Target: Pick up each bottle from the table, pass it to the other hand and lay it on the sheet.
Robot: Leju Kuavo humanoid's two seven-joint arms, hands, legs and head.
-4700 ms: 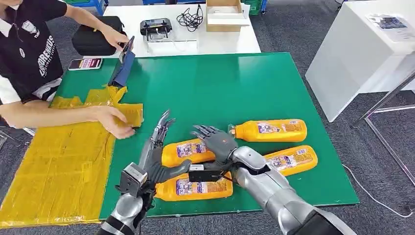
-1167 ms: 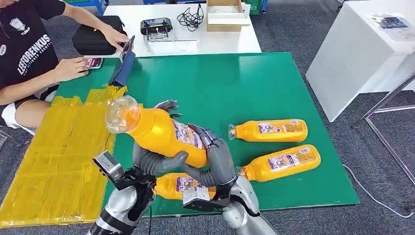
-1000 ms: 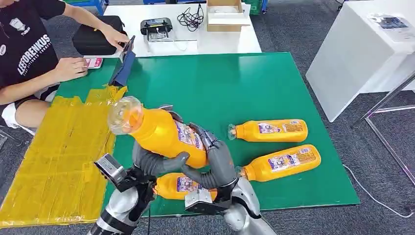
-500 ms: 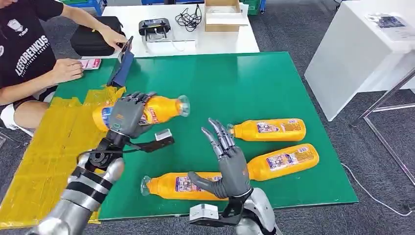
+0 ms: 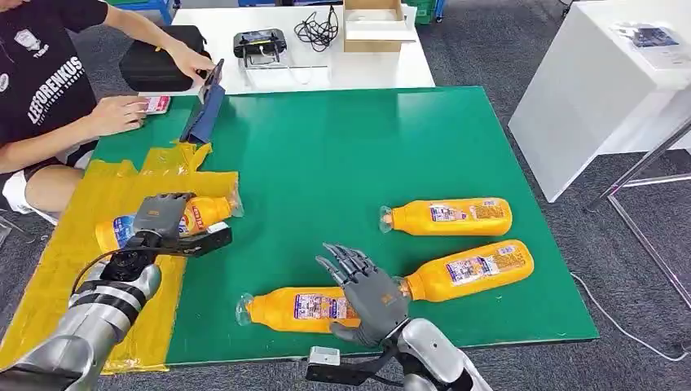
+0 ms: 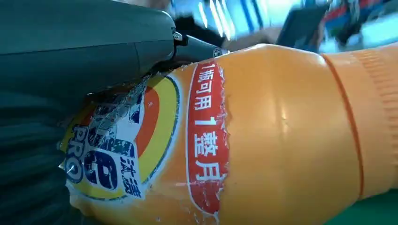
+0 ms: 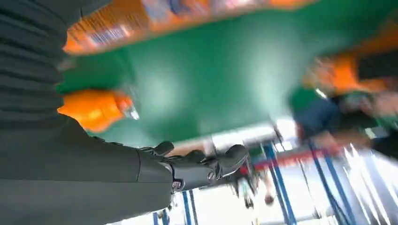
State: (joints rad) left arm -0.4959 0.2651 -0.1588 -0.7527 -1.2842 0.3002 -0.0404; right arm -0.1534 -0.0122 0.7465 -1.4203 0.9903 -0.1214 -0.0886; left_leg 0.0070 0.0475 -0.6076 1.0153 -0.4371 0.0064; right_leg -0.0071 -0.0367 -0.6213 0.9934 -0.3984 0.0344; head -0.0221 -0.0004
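Silver ribbed arms; each dark grey robot hand (image 5: 160, 216) (image 5: 364, 290) has slim segmented fingers.

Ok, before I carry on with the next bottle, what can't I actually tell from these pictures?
- Whether the held bottle already rests on the yellow sheet: in the head view the left hand covers its middle; the left wrist view is too close.
- Whether the right hand touches the nearest bottle: the hand hides the spot.
- Right wrist view: motion blur smears everything behind the hand.
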